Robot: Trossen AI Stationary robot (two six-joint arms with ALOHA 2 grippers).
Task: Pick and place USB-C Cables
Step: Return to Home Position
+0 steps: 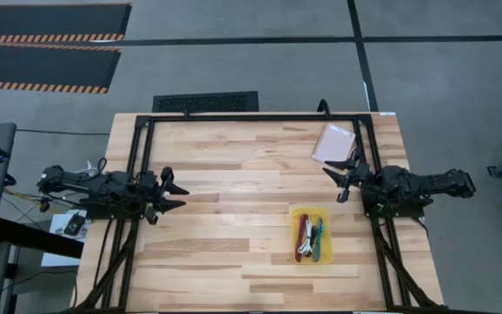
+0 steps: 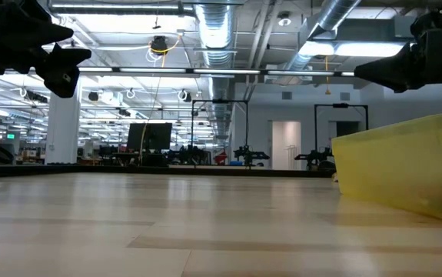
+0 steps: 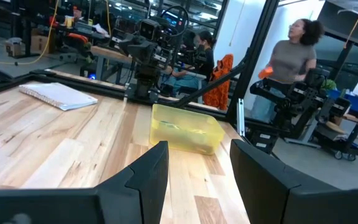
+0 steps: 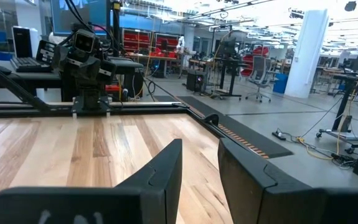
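Beyond the plank worktop (image 1: pixel 233 166) an open hall with ceiling ducts and other rigs is seen, and a person (image 3: pixel 294 56) is made out past the yellow tray (image 1: pixel 312 210) in the left wrist view. All four USB-C cables (image 1: pixel 310 237) are laid inside the yellow tray. The red cable (image 1: pixel 302 231) is placed along the side toward the left arm and the teal cable (image 1: pixel 319 237) along the opposite side, with the black cable (image 1: pixel 311 232) between them. The white cable (image 1: pixel 304 253) lies lengthwise between the red and black cables and is too small for its shape to be traced. In the low view the tray's contents are hidden by its cloudy wall, and in the left wrist view only faint smears are shown through it. The left claw (image 1: pixel 183 197) is held well apart from the tray, over bare wood, its fingers spread with nothing between them. The right claw (image 1: pixel 333 183) is held between the tray and the pale packet, fingers likewise parted and empty. In the low view both arms are cut off by the frame's upper corners.
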